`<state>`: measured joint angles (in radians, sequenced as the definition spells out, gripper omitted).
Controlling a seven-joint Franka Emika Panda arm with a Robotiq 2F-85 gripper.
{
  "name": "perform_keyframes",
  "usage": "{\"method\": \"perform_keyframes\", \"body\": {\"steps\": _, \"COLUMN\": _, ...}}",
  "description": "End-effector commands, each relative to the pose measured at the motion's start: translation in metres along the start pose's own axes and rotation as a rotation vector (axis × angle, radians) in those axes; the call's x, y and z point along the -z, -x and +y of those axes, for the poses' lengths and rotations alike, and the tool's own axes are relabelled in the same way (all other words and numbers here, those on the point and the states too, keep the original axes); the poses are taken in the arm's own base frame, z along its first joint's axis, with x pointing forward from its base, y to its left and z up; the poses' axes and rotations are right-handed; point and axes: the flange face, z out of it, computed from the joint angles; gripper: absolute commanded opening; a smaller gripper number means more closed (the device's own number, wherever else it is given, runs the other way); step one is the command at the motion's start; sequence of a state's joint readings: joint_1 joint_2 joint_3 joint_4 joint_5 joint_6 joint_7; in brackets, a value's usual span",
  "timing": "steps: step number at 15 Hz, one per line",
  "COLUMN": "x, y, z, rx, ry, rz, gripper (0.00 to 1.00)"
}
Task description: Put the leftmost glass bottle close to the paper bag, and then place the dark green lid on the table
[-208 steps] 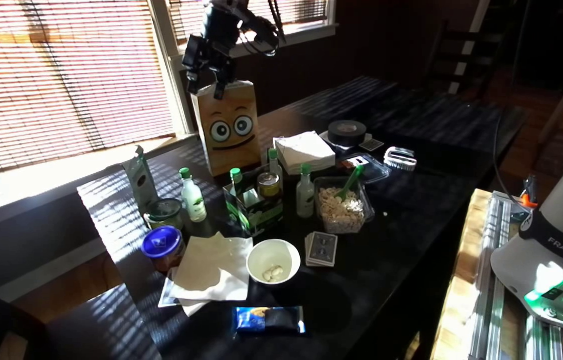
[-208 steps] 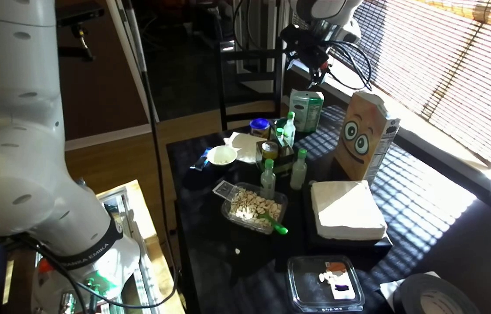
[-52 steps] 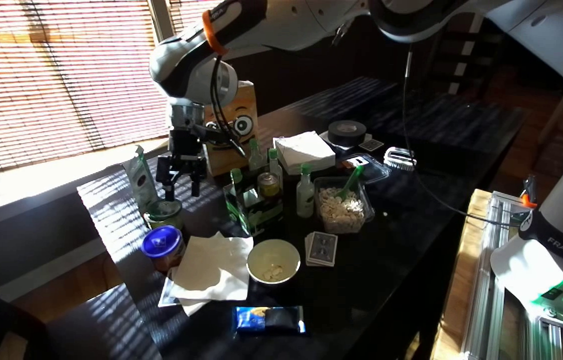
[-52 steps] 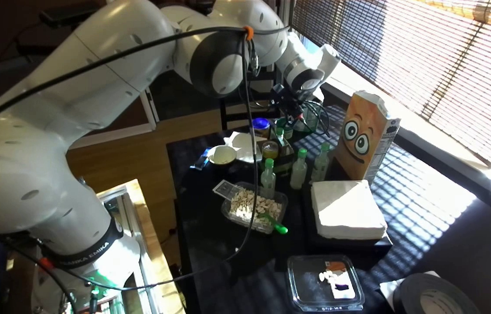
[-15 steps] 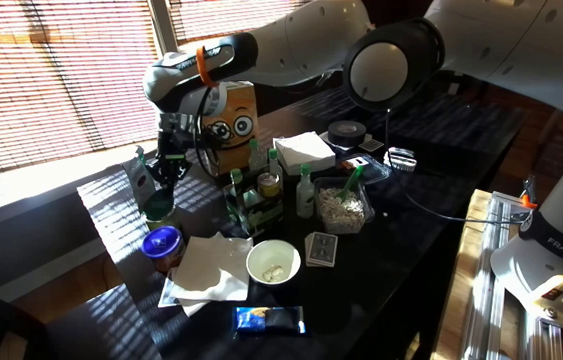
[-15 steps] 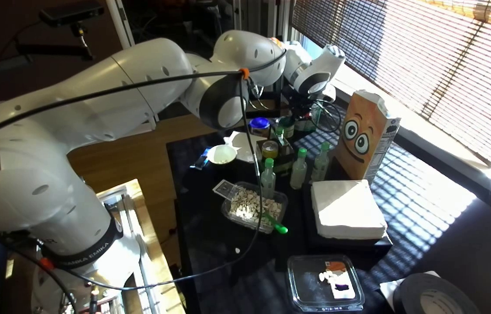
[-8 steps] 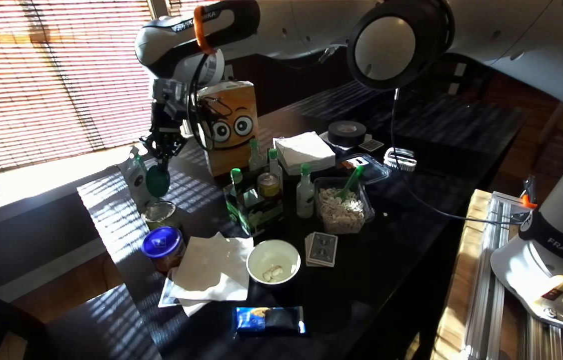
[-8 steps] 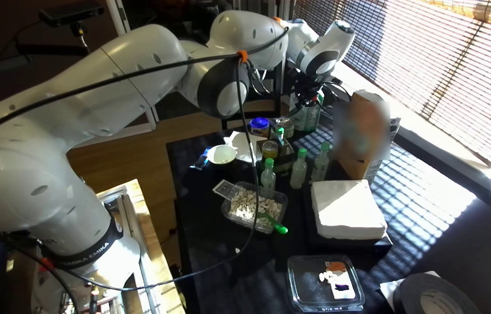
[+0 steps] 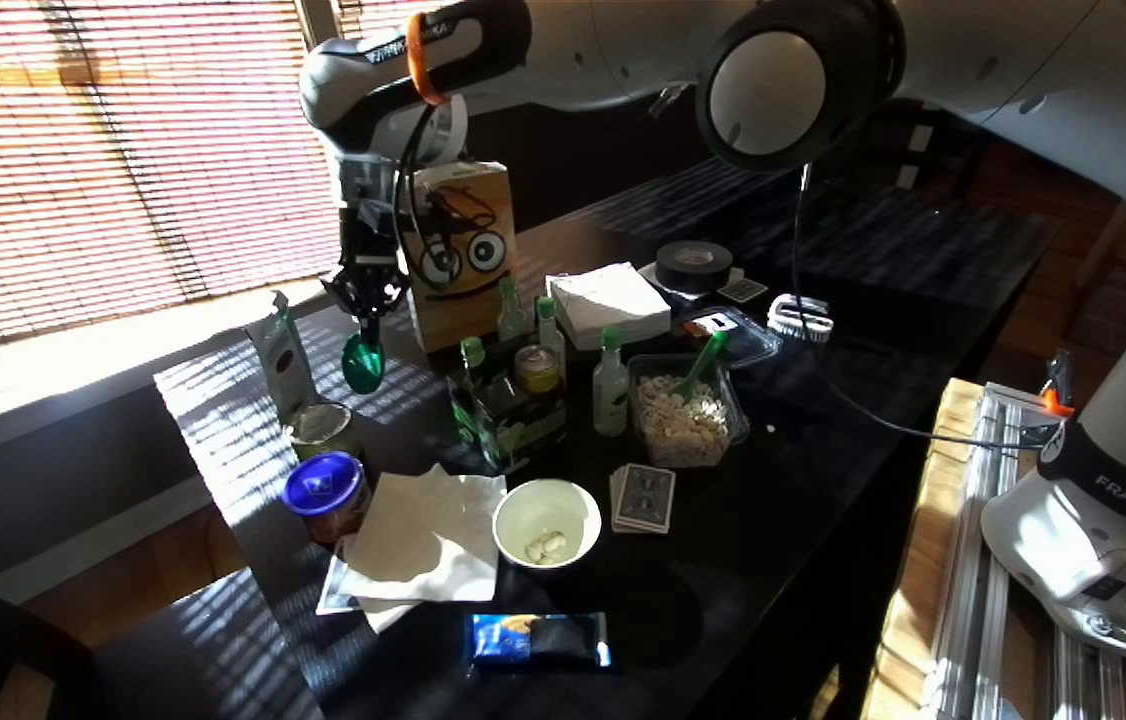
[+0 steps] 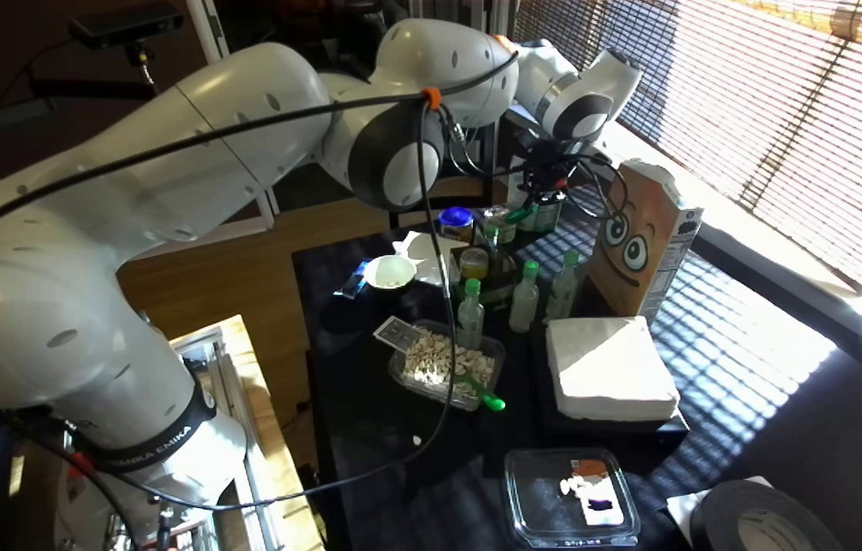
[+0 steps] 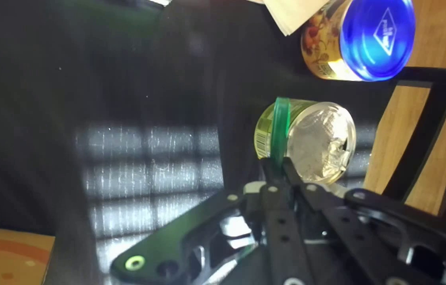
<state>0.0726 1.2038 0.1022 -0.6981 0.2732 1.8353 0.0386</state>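
The dark green lid [image 9: 363, 363] hangs above the table [image 9: 723, 560], tilted up on its edge. My gripper [image 11: 276, 162] is shut on its rim; in the wrist view the lid [image 11: 279, 124] shows edge-on between the fingertips. Behind it in that view is the can [image 11: 318, 146] with silvery, partly torn foil on top. The leftmost glass bottle [image 9: 513, 320], see-through with a green cap, stands upright just in front of the brown paper bag [image 9: 468, 300] with the cartoon face. In an exterior view the same bottle [image 10: 563, 287] stands beside the paper bag [image 10: 622, 264].
A blue-lidded can [image 9: 325, 490] stands near the foil-topped can, with a pouch [image 9: 285, 360] behind. A carrier [image 9: 523, 435] with a bottle and a small can, two more bottles, white napkins [image 9: 608, 305], a bowl [image 9: 548, 510] and a tub of snacks [image 9: 685, 425] stand around.
Within the last second the lid has risen off the can with my gripper, then moved toward the bag. Much earlier, the leftmost bottle stood by the can; now it stands by the bag.
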Motion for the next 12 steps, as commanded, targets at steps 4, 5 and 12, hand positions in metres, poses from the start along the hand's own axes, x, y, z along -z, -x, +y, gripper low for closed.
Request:
{"method": "perform_keyframes", "body": {"steps": 4, "x": -0.044, "y": 0.0, "z": 0.043, "rx": -0.121, "ry": -0.001, "rz": -0.035, "gripper": 0.35}}
{"method": "perform_keyframes", "body": {"steps": 5, "x": -0.047, "y": 0.0, "z": 0.047, "rx": -0.139, "ry": -0.003, "rz": -0.037, "gripper": 0.43}}
{"method": "perform_keyframes", "body": {"steps": 12, "x": 0.017, "y": 0.003, "z": -0.012, "rx": -0.092, "ry": 0.138, "rz": 0.063, "gripper": 0.9}}
